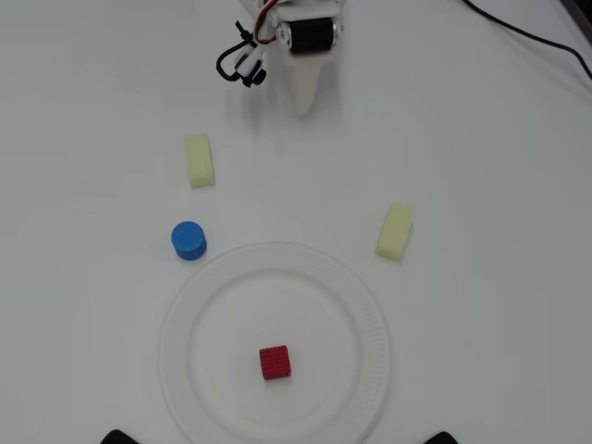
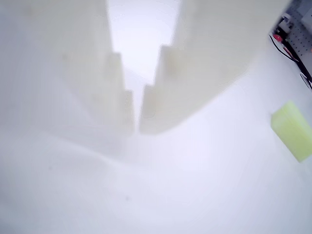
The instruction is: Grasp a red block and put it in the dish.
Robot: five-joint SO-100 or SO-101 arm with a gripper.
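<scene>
1. The red block [image 1: 275, 362] lies inside the dish [image 1: 199, 305], a little below the plate's middle in the overhead view, flat on one face and clear of the rim.
2. By its look the block is small, light and stiff, and its finely ribbed faces should give good friction; if it had to be taken again, two opposite flat sides would be the place to pinch it.
3. The dish seems thin and light, so a careless push on its rim might slide it over the bench [image 1: 481, 166].
4. Around the dish: a blue cylinder [image 1: 189, 240] just beside its upper-left rim, one yellow block [image 1: 199, 160] farther up, and another yellow block [image 1: 395, 232] near the upper-right rim.
5. The claw [image 2: 137, 127] hangs well apart from the dish, at the top of the overhead view; the wrist view shows its fingers drawn almost together, a thin slit between them, holding nothing.
6. Judged from this, the task looks finished.
</scene>
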